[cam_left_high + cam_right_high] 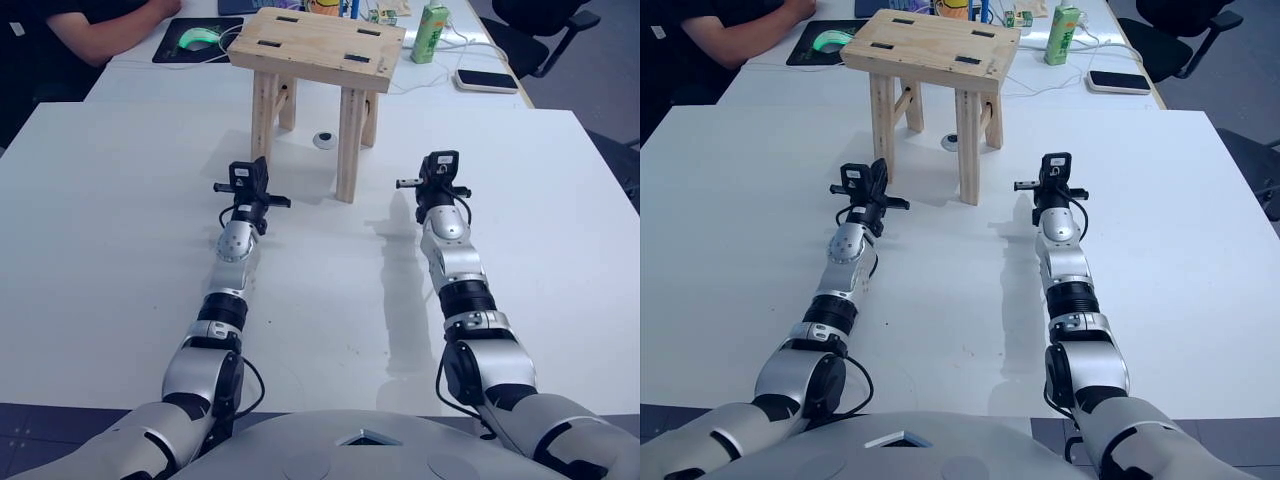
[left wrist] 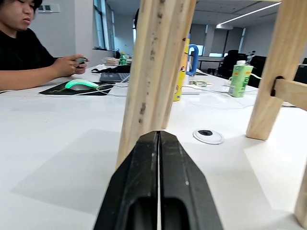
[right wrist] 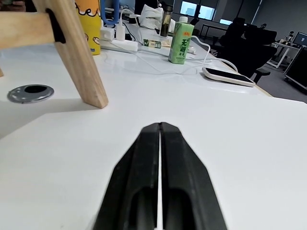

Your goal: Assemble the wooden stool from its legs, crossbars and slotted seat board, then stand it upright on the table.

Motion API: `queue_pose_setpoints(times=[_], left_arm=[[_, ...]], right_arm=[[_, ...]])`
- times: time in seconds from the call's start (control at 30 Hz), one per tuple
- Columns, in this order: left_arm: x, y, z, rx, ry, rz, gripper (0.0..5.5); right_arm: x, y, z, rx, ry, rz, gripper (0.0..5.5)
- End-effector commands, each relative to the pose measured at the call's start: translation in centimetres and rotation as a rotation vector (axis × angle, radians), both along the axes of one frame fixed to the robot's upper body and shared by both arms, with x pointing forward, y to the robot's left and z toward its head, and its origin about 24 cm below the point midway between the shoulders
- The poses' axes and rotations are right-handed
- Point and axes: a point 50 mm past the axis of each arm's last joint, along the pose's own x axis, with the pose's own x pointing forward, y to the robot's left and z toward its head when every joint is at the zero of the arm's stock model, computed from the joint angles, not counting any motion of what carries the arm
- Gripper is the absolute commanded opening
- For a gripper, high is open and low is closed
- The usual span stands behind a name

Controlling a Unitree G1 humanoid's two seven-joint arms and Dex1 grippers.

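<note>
White table (image 1: pixel 120 200): broad matte top, spanning the frame edge to edge. On it, upper centre: wooden stool (image 1: pixel 318 42), upright on four legs, slotted seat uppermost. Round grey grommet (image 1: pixel 324 140) set in the top between the legs. Second table (image 1: pixel 130 75) abutting behind (seam visible), along the upper edge. It holds a dark mouse pad (image 1: pixel 170 52) with green-lit mouse (image 1: pixel 197 38), upper left, and a green drink carton (image 1: pixel 431 33) and flat dark device (image 1: pixel 485 80), upper right.

The upright stool (image 1: pixel 316 45) blocks the way ahead; table (image 1: pixel 110 220) surface stretches wide on either side.
</note>
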Motion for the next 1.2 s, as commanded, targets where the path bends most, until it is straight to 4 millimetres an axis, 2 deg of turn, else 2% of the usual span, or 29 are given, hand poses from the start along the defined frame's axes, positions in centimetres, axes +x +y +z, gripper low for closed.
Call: queue_pose_setpoints(times=[0.03,0.17,0.4,0.67,1.2], left_arm=[[0.8,0.1,0.5,0.013,0.003,0.11,0.01],[1.1,-0.3,1.1,-0.001,-0.018,0.157,0.01],[1.2,-0.2,1.6,0.04,-0.053,0.105,0.01],[1.2,-0.3,1.6,0.025,-0.048,-0.001,0.01],[1.0,-0.8,1.5,0.035,-0.051,-0.065,0.01]], right_arm=[[-0.1,0.6,0.2,-0.021,-0.012,-0.005,0.0],[0.4,1.2,0.5,0.006,-0.029,0.017,0.0],[0.8,2.4,0.8,0.082,-0.03,0.087,0.0],[1.0,2.4,0.9,0.09,-0.037,0.091,0.0],[1.0,2.2,1.0,0.077,-0.051,0.083,0.0]])
